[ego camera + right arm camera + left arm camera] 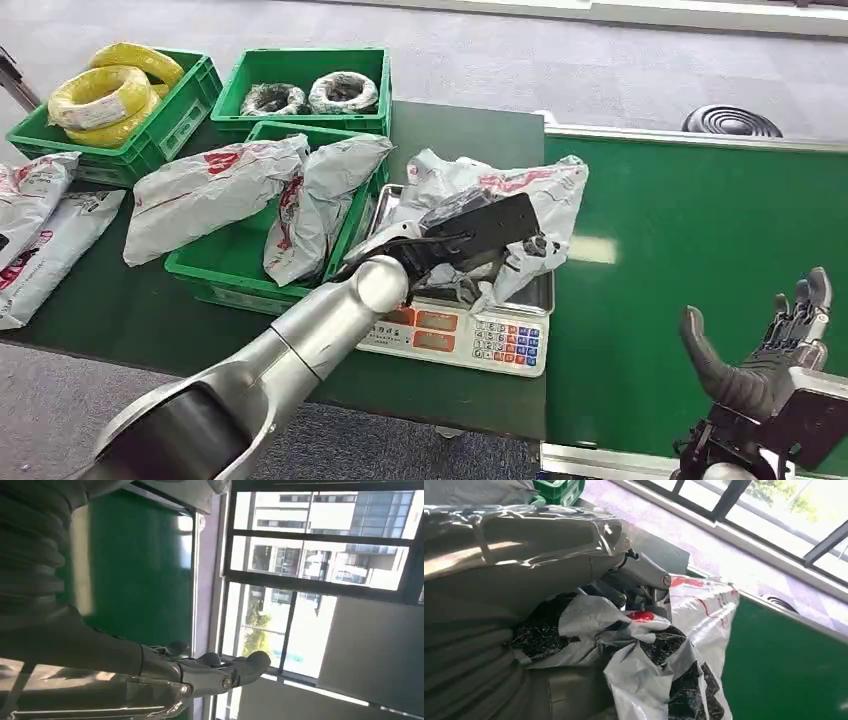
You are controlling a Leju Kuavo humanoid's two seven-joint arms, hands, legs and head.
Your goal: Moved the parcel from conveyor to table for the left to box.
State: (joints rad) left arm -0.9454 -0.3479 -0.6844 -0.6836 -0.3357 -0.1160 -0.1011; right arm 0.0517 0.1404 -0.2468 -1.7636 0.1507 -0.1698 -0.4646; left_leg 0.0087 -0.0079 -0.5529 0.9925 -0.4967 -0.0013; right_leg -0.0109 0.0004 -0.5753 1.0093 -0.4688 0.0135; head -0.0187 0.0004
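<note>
The left hand (470,262) grips the parcel (520,200) on the scale (470,335), at about 12 o'clock on the bench (450,130). The right hand (770,350) is open and empty above the conveyor (700,230). The boxing step seems begun; next the parcel must be lifted toward the crate (220,265) at 9 o'clock.

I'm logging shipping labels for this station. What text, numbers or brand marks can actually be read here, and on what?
Nothing reads clearly.
Parcel on the scale, held by the left hand: red print, blurred.
Parcels in the green crate: red print, unreadable.
Scale: orange displays and keypad, digits too small.
Yellow coils: white label, illegible.
</note>
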